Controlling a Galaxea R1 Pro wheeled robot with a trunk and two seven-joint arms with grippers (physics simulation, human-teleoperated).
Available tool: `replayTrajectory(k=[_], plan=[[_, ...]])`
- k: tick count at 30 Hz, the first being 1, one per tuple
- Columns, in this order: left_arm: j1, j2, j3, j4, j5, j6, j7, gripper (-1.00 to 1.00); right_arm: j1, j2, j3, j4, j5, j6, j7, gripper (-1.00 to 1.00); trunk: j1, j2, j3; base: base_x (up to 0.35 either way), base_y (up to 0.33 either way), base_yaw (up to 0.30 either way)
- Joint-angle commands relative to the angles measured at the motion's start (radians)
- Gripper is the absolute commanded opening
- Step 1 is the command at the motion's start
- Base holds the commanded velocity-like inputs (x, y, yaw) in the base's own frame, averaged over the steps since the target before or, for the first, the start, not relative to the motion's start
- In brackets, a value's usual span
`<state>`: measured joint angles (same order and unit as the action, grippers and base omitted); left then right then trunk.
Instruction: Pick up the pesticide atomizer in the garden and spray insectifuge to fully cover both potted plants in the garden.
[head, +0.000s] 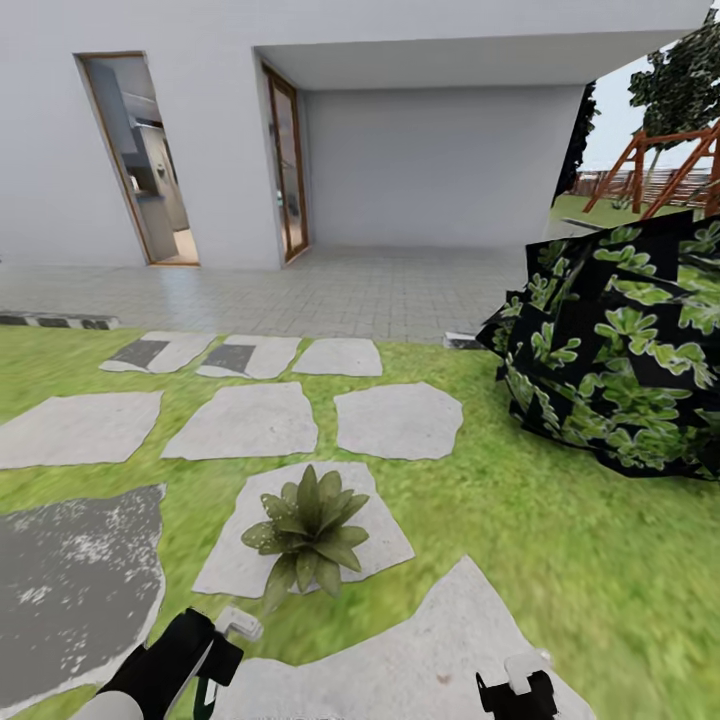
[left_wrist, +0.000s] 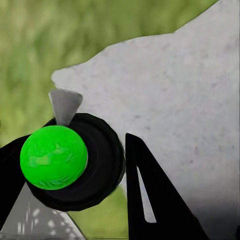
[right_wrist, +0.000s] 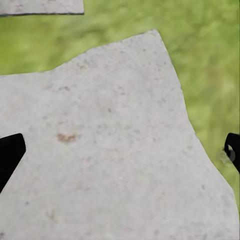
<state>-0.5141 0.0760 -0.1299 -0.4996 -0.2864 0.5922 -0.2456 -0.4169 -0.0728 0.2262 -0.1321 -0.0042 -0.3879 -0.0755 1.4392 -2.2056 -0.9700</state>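
You had one potted plant (head: 305, 532) at 12 o'clock, no writing anywhere. Your left gripper (left_wrist: 75, 170) squeezed the green-topped atomizer (left_wrist: 54, 157). Your right gripper (right_wrist: 120, 150) was spread wide, holding nothing.

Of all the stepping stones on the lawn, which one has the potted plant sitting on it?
The pale stepping stone straight ahead of the two grippers; the potted plant sits on it. The other stones carry nothing.

A home garden: a lawn (head: 520, 540) with stepping stones (head: 398, 420), a white house (head: 430, 160), and a swing frame (head: 660, 170).
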Motion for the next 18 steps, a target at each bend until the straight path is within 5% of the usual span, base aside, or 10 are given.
replayTrajectory(k=[1, 7, 18], plan=[[-0.001, 0.001, -0.003, -0.002, -0.011, 0.003, -0.008, -1.0, 0.0, -0.001, 0.008, 0.0, 0.0, -0.002, -0.007, 1.0, 0.0, 0.0, -0.001, -0.004, -0.004, 0.257], [-0.001, 0.0, 0.0, -0.004, -0.01, 0.003, -0.008, -1.0, 0.0, -0.001, 0.008, 0.0, 0.0, -0.002, -0.007, 1.0, 0.0, 0.0, -0.003, 0.036, -0.001, 0.24], [-0.001, -0.001, 0.0, -0.004, -0.01, 0.003, -0.006, -1.0, 0.0, -0.001, 0.008, 0.0, 0.0, -0.002, -0.007, 1.0, 0.0, 0.0, -0.004, 0.272, -0.111, 0.018]])
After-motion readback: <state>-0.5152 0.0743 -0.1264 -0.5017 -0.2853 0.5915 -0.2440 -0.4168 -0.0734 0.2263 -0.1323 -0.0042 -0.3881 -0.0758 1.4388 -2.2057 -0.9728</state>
